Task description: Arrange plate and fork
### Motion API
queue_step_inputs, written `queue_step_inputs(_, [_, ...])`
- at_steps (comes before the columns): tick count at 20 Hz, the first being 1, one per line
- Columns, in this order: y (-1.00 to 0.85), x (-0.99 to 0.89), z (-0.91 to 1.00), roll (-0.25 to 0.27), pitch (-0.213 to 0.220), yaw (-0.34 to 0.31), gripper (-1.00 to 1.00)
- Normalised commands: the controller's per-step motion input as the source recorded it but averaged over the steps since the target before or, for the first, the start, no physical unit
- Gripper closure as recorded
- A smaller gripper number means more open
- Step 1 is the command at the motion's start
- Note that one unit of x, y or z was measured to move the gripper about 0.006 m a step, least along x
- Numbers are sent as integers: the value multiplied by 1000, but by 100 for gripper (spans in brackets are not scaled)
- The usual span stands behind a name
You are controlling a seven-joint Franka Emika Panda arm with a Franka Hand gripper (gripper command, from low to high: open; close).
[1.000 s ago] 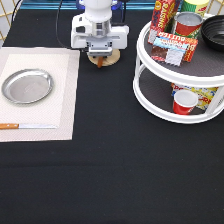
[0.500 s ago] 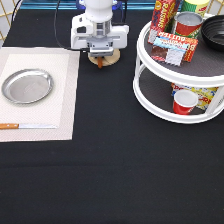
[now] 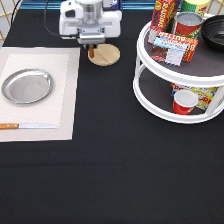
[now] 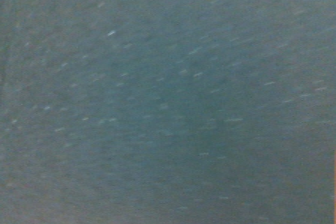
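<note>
Knife [image 3: 27, 126] on placemat [image 3: 67, 100], wooden disc [image 3: 106, 54], tiered rack [image 3: 165, 107]

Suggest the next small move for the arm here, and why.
Probably lift straight up a little: the gripper sits low over the wooden disc with a brown piece, perhaps the fork's handle, under it, while the plate already lies on the placemat.

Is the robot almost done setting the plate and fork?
Partly. The plate already lies on the pale placemat, with a knife below it. The claw is at the exterior view's top, at the edge of the wooden disc. A small brown piece right under it may be the fork's handle. No fork lies by the plate yet.
</note>
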Motion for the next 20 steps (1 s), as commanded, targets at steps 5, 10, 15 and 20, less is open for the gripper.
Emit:
queue_step_inputs(5, [-727,95,295,160,21,-8,100])
queue_step_inputs(10, [-654,78,178,137,76,-38,100])
queue_step_inputs(15, [-477,59,66,101,105,-116,100])
queue_step_inputs(20, [-96,-2,-67,76,53,-294,100])
